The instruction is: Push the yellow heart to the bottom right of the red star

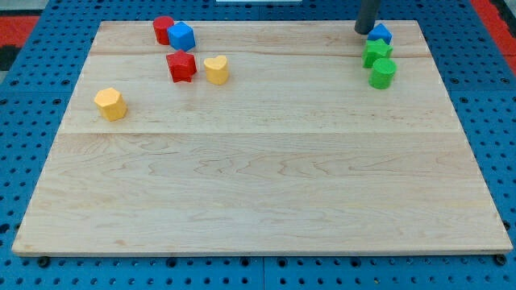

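Note:
The yellow heart (216,69) lies near the board's top left, just to the right of the red star (181,66), almost touching it. My tip (364,31) is far off at the view's top right, right beside the left of a blue block (380,34). The rod comes down from the view's top edge.
A red cylinder (164,29) and a blue cube (182,36) sit above the red star. A yellow hexagon (110,104) lies at the left. A green star (376,53) and a green cylinder (382,73) sit below the blue block at top right. The wooden board (258,185) lies on a blue pegboard.

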`<act>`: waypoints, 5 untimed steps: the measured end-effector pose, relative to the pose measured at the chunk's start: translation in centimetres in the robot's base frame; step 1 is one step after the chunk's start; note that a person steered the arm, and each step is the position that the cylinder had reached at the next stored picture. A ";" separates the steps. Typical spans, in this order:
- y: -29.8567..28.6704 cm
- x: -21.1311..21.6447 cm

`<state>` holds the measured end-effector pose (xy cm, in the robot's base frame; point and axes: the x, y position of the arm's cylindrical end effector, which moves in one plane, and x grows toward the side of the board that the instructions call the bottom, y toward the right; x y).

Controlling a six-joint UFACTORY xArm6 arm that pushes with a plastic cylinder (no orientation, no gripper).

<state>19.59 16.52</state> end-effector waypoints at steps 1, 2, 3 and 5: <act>-0.9 -0.5; -1.0 -0.4; -1.1 -0.4; -6.5 -0.4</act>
<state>19.20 10.00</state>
